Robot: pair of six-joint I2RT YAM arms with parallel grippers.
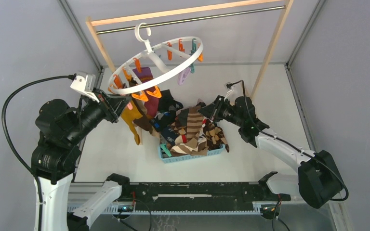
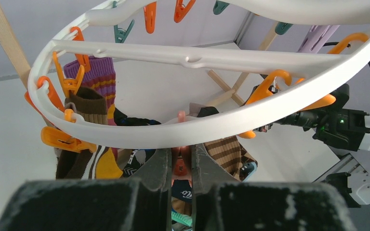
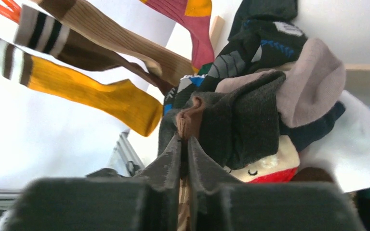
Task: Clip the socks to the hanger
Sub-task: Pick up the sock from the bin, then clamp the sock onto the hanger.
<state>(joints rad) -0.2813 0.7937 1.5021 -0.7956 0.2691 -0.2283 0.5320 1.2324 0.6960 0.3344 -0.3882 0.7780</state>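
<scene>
Toward the near edge of the table (image 1: 111, 154), about midway along it, sits the light-blue basket (image 1: 192, 156), heaped with socks (image 1: 190, 130). Over the far side of the heap, the right gripper (image 3: 184, 144) has its fingers drawn narrow on a fold of a brown sock (image 3: 191, 120) that is pressed against a dark grey sock (image 3: 241, 120). The pinch looks shallow and the fold is wedged among its neighbours. A lift could slip off it, or could drag up a tangle and tip the basket.

Left of the basket and higher up, the left gripper (image 2: 180, 160) is closed narrow on a coral clothespin (image 2: 180, 166) beneath the near rim of the hanger (image 2: 212, 126). The ring hangs tilted from its hook on the metal rod (image 1: 192, 18), so a push or pull on that clothespin could swing it and carry the peg's mouth away from an incoming sock.

A mustard sock (image 1: 131, 120) and a maroon sock (image 1: 150, 103) dangle between the two arms, and a sock carried across low may snag them.

Open room lies over the bare table to the left and right of the basket. Toward the far right corner, the wooden post (image 1: 270, 53) of the rack stands close behind the right arm, leaving little room to swing outward.
</scene>
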